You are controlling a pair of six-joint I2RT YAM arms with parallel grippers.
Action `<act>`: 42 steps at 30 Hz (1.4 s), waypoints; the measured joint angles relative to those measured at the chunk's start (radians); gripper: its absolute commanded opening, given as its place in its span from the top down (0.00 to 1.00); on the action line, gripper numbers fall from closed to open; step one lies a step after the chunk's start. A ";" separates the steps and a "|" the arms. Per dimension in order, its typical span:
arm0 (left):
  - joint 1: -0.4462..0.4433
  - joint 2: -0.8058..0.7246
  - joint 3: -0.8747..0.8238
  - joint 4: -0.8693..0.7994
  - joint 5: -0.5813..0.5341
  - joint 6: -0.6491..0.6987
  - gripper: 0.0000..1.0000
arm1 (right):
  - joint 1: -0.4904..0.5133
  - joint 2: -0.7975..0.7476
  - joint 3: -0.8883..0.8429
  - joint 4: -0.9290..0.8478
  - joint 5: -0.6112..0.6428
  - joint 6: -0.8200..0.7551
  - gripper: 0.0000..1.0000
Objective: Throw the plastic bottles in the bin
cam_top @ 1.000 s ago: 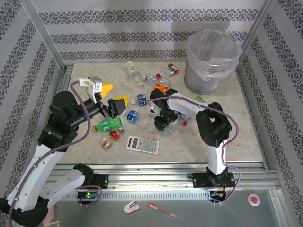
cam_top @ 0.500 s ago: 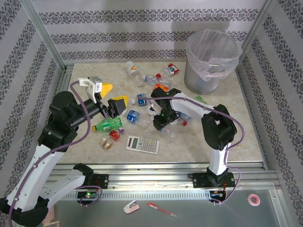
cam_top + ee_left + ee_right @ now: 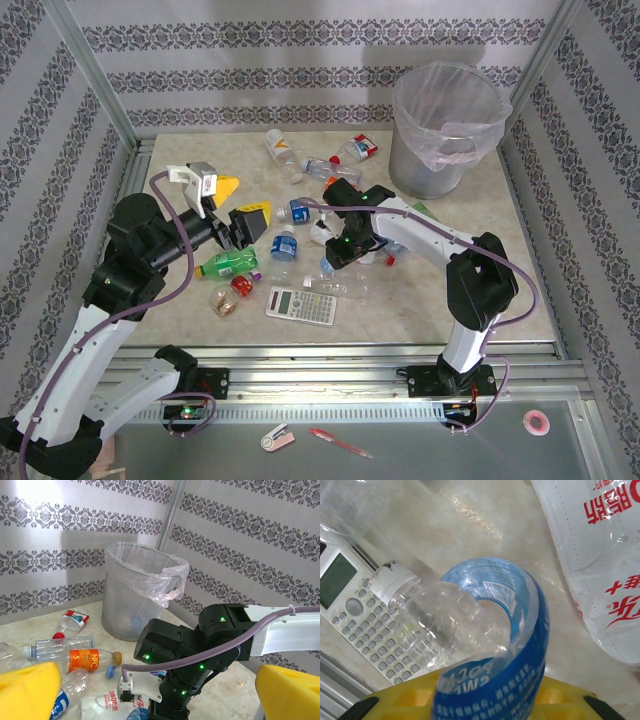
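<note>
Top external view: one bin point(image 3: 445, 150) stands upright at the upper right of the table point(image 3: 500, 270). At least ten plastic bottles point(image 3: 280, 150) lie scattered on their sides across the middle and upper middle, pointing every which way, and one calculator point(image 3: 301, 305) lies just below them.

There are two arms. The right gripper point(image 3: 338, 258), at centre frame, is clamped on a loose blue label sleeve. In the right wrist view a clear bottle's long axis runs from lower centre to upper left, with its white cap toward the calculator at the left edge. A white plastic packet with red lettering point(image 3: 600, 555) lies at the upper right.

The left gripper point(image 3: 240, 199), at centre left, has its yellow fingers point(image 3: 30, 690) spread wide and holds nothing.
</note>
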 measured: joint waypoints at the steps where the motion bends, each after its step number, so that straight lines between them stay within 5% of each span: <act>1: 0.000 0.001 -0.002 0.001 0.000 0.000 0.00 | 0.000 0.000 0.000 0.000 -0.001 0.002 0.70; 8: 0.000 0.011 -0.005 0.006 0.000 0.000 0.00 | 0.000 0.000 0.000 0.011 -0.012 0.003 0.68; 12: 0.000 0.011 -0.008 0.008 0.000 0.000 0.00 | 0.000 0.000 0.000 0.010 -0.016 -0.001 0.46; 17: 0.000 0.010 -0.009 0.008 0.000 0.000 0.00 | 0.000 0.006 0.003 -0.001 -0.019 0.014 0.33; 32: 0.000 0.006 -0.023 0.008 0.000 -0.003 0.00 | -0.008 0.010 0.049 -0.025 -0.060 0.070 0.23; 42: 0.000 0.004 -0.035 0.011 0.000 -0.003 0.00 | -0.007 -0.006 0.039 -0.074 -0.059 -0.093 0.18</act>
